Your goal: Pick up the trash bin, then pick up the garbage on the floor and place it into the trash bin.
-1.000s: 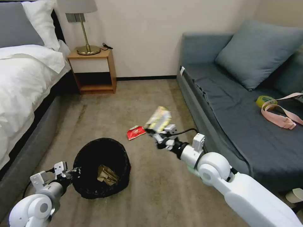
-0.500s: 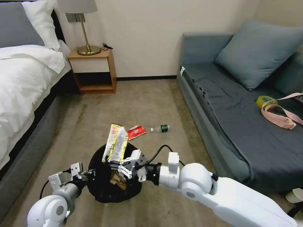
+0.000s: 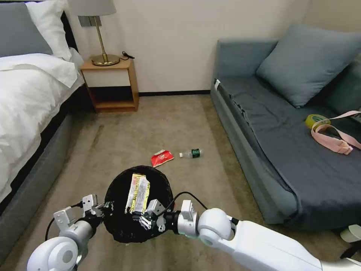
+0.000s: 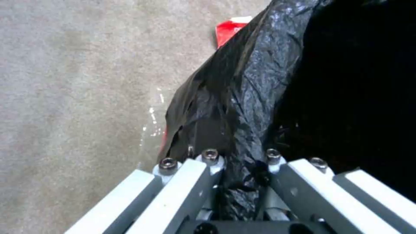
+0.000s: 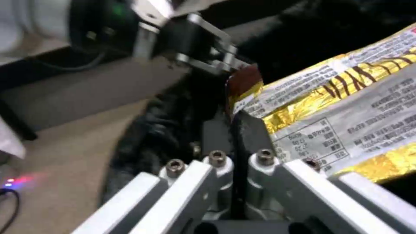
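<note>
Closest in, the right arm reaches across low from the right with its elbow bent, and the right gripper (image 3: 144, 217) sits over the trash bin (image 3: 114, 195), pinched tight on the bottom edge of the silver-yellow wrapper (image 3: 137, 187), which stands up over the bin's black-lined opening. On the other side the left arm comes up from the bottom left, with the left gripper (image 3: 100, 207) clamped onto the bin's rim and bag. A bit further out on the carpet, the red snack packet (image 3: 162, 158) and the little bottle (image 3: 191, 153) lie near each other, not touching.
</note>
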Tool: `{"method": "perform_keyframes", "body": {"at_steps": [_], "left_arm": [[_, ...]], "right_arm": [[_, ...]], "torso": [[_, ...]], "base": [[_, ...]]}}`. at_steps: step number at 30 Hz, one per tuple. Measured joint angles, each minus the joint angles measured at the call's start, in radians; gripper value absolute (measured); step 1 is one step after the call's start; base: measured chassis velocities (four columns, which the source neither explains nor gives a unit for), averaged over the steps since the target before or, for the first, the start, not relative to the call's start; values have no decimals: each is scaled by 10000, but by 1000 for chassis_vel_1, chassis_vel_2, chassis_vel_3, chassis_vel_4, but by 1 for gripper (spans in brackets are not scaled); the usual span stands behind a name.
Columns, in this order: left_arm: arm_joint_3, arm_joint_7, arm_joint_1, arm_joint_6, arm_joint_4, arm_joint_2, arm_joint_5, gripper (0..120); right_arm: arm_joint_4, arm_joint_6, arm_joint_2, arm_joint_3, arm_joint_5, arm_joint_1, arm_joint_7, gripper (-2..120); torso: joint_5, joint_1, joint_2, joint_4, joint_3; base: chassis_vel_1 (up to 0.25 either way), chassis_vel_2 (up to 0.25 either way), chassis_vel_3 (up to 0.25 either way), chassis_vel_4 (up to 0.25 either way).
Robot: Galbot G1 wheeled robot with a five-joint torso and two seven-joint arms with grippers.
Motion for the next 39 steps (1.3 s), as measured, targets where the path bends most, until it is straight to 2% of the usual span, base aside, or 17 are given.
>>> {"method": "perform_keyframes", "body": {"at_steps": [2, 6, 7, 9, 11, 14, 15, 17, 20, 22, 24, 27, 32, 39], "left_arm": [[0, 6, 2, 0, -9, -6, -2, 2], [17, 7, -2, -2, -30, -66, 63, 2], [17, 7, -2, -2, -30, -66, 63, 2], [21, 31, 1, -14, -28, -74, 73, 2], [21, 36, 2, -17, -25, -74, 73, 2], [11, 82, -6, -28, 46, -47, 70, 2], [11, 82, -6, -28, 46, -47, 70, 2], [-2, 81, -32, -46, 104, 0, 71, 2], [4, 92, -55, -48, 123, 24, 64, 2], [7, 93, -90, -53, 152, 42, 59, 2], [9, 93, -96, -54, 161, 45, 55, 2], [9, 96, -133, -59, 226, 66, 44, 2], [14, 97, -243, -63, 335, 72, -1, 2], [53, 97, -312, -66, 397, 103, -39, 2]], "right_arm": [[-16, -6, -5, 12, -10, -3, 53, 5], [-22, -146, -96, 98, -19, 23, 343, 25], [-22, -146, -96, 98, -19, 23, 343, 25], [53, -190, -174, 108, -1, 103, 421, 35], [78, -197, -197, 107, 4, 126, 426, 36], [340, -221, -362, 100, 118, 266, 470, 51], [340, -221, -362, 100, 118, 266, 470, 51], [577, -282, -529, 72, 255, 396, 483, 64], [702, -286, -676, -15, 308, 524, 500, 70], [854, -263, -902, -60, 319, 630, 505, 82], [910, -262, -948, -16, 334, 630, 504, 85], [1230, -267, -1213, 331, 515, 552, 510, 98], [1504, -262, -1509, 528, 515, 377, 511, 100], [1609, -262, -1510, 602, 477, 250, 625, 100]], "torso": [[0, 0, 0, 0, 0], [0, 0, 0, 0, 0], [0, 0, 0, 0, 0], [1, 0, 0, 0, 0], [1, 0, 0, 0, 0], [0, 0, 0, -1, 0], [0, 0, 0, -1, 0], [1, 0, 0, 0, 0], [0, 0, 0, 0, 0], [1, 0, 0, -1, 0], [0, 0, 0, -1, 0], [1, 0, 0, 0, 0], [1, 0, 0, -1, 0], [1, 0, 0, -1, 0]], "base": [[0, 0, 0, 0], [0, 0, 0, 0], [0, 0, 0, 0], [0, 0, 0, 0], [0, 0, 0, 0], [0, 0, 0, 0], [0, 0, 0, 0], [0, 0, 0, 0], [0, 0, 0, 0], [0, 0, 0, 0], [0, 0, 0, 0], [0, 0, 0, 0], [0, 0, 0, 0], [0, 0, 0, 0]]}}
